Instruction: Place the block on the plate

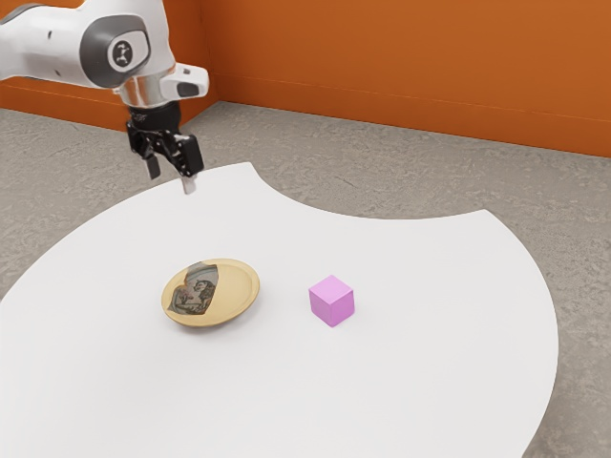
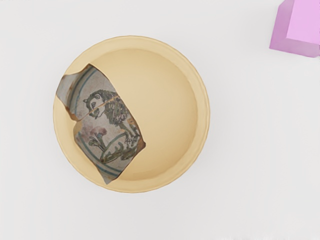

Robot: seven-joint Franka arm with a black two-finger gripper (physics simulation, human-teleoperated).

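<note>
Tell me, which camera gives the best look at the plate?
The wrist view: it looks down on the plate, so the round rim and the patterned patch, with its animal and flower, are easy to make out. The exterior view has the whole plate too, but slanted and from farther off, the patch's details harder to read.
</note>
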